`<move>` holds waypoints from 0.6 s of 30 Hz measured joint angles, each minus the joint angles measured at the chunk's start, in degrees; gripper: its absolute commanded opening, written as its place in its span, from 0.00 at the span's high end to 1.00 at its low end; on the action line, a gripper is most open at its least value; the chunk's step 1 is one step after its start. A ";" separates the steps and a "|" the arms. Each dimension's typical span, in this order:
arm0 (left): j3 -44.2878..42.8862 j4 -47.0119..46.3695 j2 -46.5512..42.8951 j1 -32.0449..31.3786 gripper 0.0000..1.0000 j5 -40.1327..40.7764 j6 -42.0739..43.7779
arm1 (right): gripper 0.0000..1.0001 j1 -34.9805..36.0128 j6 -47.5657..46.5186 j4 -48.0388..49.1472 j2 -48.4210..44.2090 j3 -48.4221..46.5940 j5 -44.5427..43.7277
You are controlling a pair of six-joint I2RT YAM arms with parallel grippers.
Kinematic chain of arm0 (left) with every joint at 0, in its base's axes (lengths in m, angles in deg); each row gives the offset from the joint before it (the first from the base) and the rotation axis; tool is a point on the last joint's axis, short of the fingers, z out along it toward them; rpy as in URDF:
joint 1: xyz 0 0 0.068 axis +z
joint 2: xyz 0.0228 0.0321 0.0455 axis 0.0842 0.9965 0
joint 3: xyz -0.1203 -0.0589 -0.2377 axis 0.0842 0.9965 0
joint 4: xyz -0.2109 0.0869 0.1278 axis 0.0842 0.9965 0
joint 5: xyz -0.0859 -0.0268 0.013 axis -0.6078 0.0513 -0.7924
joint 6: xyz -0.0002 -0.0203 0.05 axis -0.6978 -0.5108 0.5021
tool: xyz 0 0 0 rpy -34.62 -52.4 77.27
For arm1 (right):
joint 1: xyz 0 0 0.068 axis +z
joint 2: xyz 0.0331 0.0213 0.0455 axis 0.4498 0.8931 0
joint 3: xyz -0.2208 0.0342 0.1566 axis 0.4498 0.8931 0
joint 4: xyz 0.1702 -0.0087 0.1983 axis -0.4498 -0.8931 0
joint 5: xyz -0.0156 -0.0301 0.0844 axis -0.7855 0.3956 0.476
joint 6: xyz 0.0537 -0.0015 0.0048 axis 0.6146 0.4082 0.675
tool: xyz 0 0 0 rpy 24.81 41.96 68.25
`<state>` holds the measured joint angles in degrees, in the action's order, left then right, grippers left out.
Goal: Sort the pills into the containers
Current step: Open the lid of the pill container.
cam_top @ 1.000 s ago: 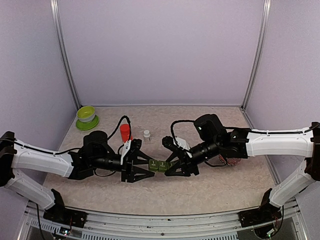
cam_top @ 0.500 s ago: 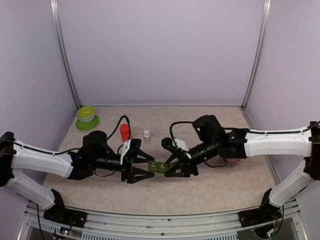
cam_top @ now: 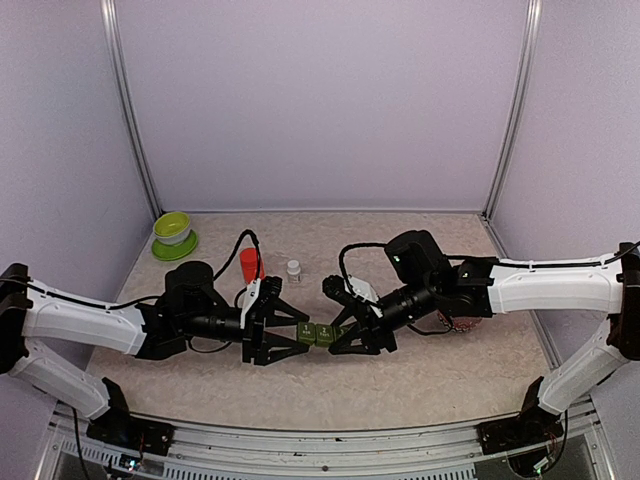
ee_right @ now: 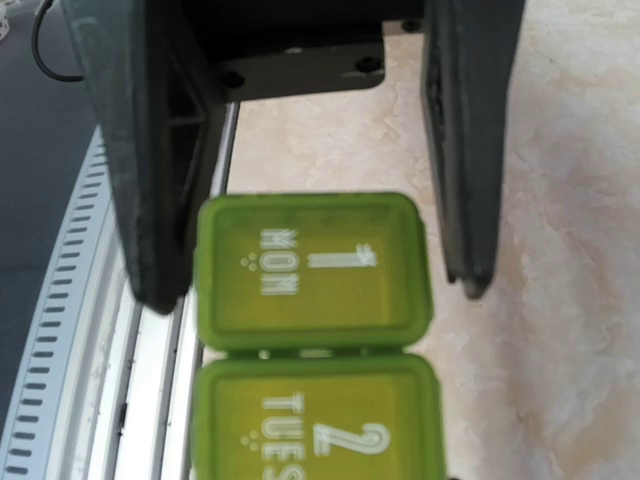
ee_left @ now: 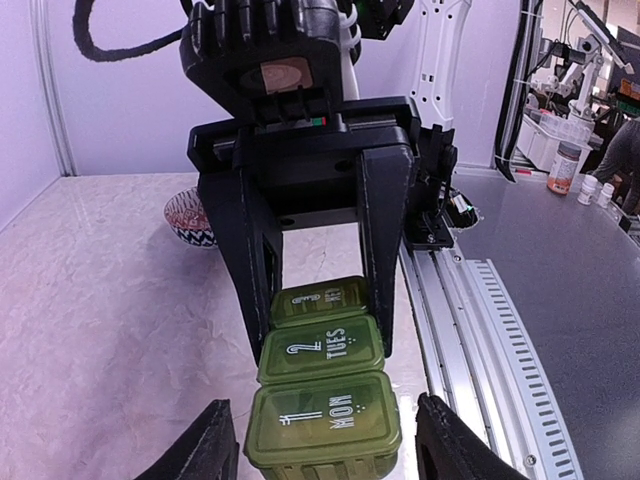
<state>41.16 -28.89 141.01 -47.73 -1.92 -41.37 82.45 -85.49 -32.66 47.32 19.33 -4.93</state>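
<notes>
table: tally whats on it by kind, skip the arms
bowls: 2, lime-green bowl and patterned bowl
vials: 2, red vial and small clear vial
pill container row: 0, three joined boxes held in the air
plates: 1, green plate under the lime-green bowl
total: 5

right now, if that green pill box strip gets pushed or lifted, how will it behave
Probably light and stiff: the pill box strip looks like thin moulded plastic, three boxes joined in a row. Held in the air, it should shift in the grip rather than slide or roll. Its glossy lids may be slippery.
</notes>
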 measured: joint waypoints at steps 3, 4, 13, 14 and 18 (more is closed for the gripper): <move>0.00 0.07 0.11 0.00 0.47 -0.15 -0.02 | 0.67 0.00 -0.02 0.00 0.00 0.00 0.00; 0.00 0.04 0.11 0.00 0.48 -0.20 0.02 | 0.67 -0.02 -0.02 0.00 0.00 0.00 0.02; 0.00 0.02 0.11 0.02 0.70 -0.09 0.15 | 0.67 -0.02 0.00 -0.15 0.00 0.00 0.44; 0.00 0.02 0.11 0.02 0.70 -0.11 0.20 | 0.67 -0.04 0.00 -0.22 0.00 0.00 0.44; 0.00 0.02 0.11 0.02 0.74 -0.07 0.02 | 0.67 -0.13 -0.02 -0.20 0.00 0.00 0.50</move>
<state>41.16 -28.86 141.12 -47.71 -1.98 -41.35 82.32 -85.52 -32.86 47.32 19.33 -4.43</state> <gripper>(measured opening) 0.389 0.413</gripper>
